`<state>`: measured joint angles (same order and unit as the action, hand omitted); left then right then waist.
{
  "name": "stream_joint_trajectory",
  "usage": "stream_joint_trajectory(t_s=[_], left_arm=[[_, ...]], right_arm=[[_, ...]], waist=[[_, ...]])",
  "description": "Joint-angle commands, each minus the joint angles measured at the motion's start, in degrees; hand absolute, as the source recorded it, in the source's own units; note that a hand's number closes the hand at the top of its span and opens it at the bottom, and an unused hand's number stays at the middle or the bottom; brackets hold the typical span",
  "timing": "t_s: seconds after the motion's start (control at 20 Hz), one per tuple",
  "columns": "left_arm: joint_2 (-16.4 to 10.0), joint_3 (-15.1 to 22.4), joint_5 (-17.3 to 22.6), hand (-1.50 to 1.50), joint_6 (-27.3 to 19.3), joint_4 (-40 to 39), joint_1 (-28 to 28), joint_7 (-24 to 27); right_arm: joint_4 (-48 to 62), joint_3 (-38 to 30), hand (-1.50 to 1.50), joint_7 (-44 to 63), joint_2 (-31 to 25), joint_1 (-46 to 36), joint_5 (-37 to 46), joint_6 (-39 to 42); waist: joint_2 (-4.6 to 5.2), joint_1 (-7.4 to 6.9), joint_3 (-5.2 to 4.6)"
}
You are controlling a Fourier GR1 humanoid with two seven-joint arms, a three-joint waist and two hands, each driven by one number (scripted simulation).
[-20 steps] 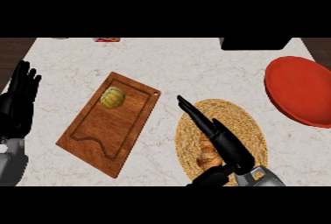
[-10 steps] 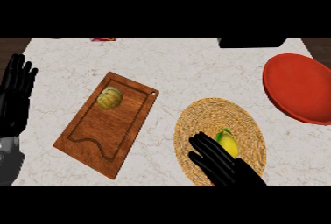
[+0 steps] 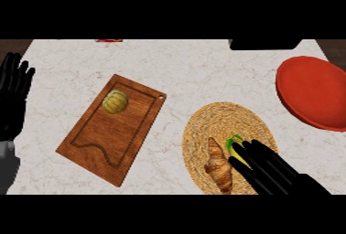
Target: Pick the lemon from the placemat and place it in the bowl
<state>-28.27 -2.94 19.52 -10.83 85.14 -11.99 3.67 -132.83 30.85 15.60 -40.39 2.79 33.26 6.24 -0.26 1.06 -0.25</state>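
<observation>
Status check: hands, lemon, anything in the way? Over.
Left hand open, resting at left edge. Right hand open, laid over yellow-green lemon on round woven placemat. Brown croissant close beside lemon. Red bowl at right.

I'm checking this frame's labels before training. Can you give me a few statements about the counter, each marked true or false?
1. The lemon lies on the woven placemat. True.
2. The croissant lies on the cutting board. False: it lies on the placemat, beside the lemon.
3. The right robot hand partly covers the lemon. True.
4. The lemon is in the red bowl. False: it is on the placemat, apart from the bowl.
5. The left robot hand rests open at the view's left edge. True.
</observation>
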Motion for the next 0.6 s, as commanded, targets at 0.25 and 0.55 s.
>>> stream_joint_trajectory(t_s=[0.25,0.55], left_arm=[[-0.7,-0.9,0.4,0.00,1.6,0.6,-0.8,-2.0],[0.3,-2.8,-0.6,0.00,4.5,1.2,1.3,0.1]], right_arm=[[-10.1,-3.7,-1.50,15.4,-10.7,-3.1,-7.8,24.1],[-2.0,-6.3,-1.50,18.8,-1.1,-9.9,-10.5,32.2]], waist=[[0.11,-0.66,0.11],[0.25,-1.35,0.21]])
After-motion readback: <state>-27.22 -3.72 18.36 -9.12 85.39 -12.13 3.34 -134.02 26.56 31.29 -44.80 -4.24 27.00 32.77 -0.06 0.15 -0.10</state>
